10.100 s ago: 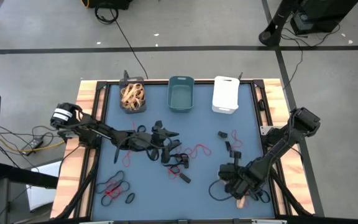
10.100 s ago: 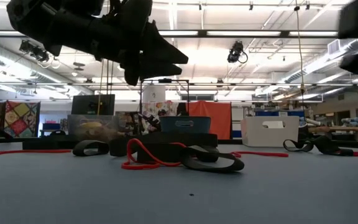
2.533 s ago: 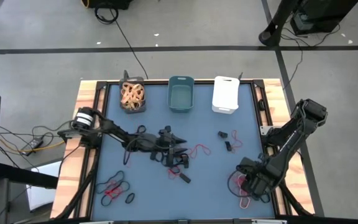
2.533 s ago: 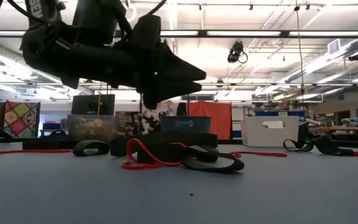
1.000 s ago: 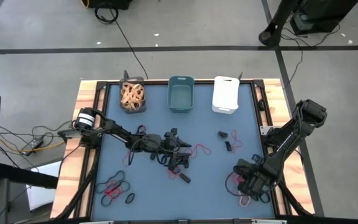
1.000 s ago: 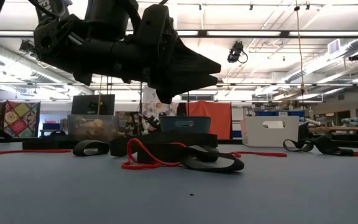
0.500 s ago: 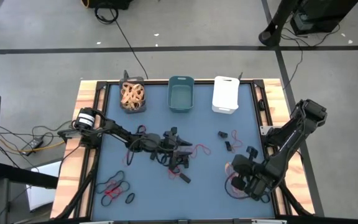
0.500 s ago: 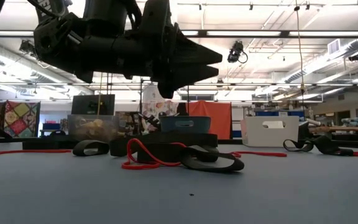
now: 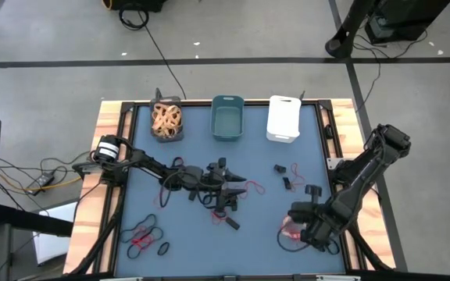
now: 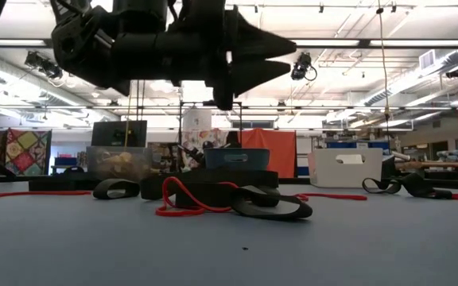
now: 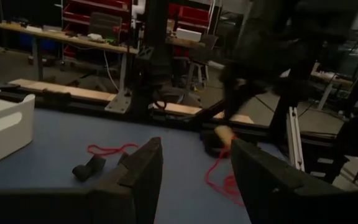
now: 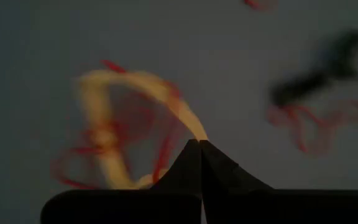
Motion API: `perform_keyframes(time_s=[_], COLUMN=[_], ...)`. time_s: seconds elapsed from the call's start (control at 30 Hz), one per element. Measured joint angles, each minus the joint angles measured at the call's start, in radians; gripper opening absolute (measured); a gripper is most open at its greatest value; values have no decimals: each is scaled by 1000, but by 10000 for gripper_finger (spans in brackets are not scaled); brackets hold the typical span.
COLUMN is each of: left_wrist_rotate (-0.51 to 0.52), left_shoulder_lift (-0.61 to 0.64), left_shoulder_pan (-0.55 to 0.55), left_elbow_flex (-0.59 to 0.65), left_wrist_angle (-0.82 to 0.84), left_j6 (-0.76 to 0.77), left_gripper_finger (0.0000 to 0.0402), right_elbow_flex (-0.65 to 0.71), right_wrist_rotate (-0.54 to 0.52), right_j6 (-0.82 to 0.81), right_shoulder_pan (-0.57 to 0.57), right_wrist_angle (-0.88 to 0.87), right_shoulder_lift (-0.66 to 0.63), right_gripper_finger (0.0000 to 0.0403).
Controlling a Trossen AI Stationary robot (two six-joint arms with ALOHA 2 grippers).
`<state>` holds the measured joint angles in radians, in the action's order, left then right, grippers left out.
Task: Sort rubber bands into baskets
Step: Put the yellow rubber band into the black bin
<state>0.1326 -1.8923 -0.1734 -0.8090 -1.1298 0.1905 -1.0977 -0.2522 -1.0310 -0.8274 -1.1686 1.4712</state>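
My right gripper (image 9: pixel 290 220) is near the table's near right corner, shut on a tan rubber band (image 12: pixel 114 118) tangled with red bands (image 12: pixel 160 143). My left gripper (image 9: pixel 244 183) hangs open and empty above the middle pile of black and red bands (image 9: pixel 221 201); the low view shows it well clear of the pile (image 10: pixel 229 202). At the far edge stand three baskets. The dark grey basket (image 9: pixel 166 121) holds tan bands, the teal one (image 9: pixel 227 119) and the white one (image 9: pixel 283 119) show none. My right gripper pinches the tan band at one point of its loop (image 12: pixel 193 132) between the tips of its two shut fingers. The loop spreads out beyond the fingertips. In the left wrist view the tan band (image 11: pixel 224 134) is off the table and red strands (image 11: pixel 219 177) trail down from it.
More red and black bands lie near the near left corner (image 9: pixel 145 238). A few black bands (image 9: pixel 286 178) and a red strand (image 9: pixel 250 187) lie right of the middle. Wooden rails run along the table's left and right edges.
My right gripper has risen and gone slightly toward the table's right, taking the tan band and its red tangle up with it. My left gripper has risen above the middle pile and gone slightly toward the right.
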Motion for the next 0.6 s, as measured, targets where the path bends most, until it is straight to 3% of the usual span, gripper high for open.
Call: perform_keyframes(time_s=[0.1,0.27,0.4,0.6], left_wrist_rotate=[-1,-2,21,26], left_shoulder_lift=[0,0,-7,-43], left_shoulder_pan=[-1,0,-1,-1], left_elbow_flex=[-14,-43,-73,-141], left_wrist_angle=[10,62,66,71], left_j6=[-1,-1,2,0], left_gripper_finger=[193,193,193,193], right_elbow_flex=[0,1,1,1], right_wrist_rotate=[-68,-327,-515,-752], right_j6=[-70,-122,-42,210], right_shoulder_pan=[7,6,6,6], right_wrist_angle=[-139,-231,-160,58], right_shoulder_lift=[0,0,0,0], right_gripper_finger=[2,2,2,2])
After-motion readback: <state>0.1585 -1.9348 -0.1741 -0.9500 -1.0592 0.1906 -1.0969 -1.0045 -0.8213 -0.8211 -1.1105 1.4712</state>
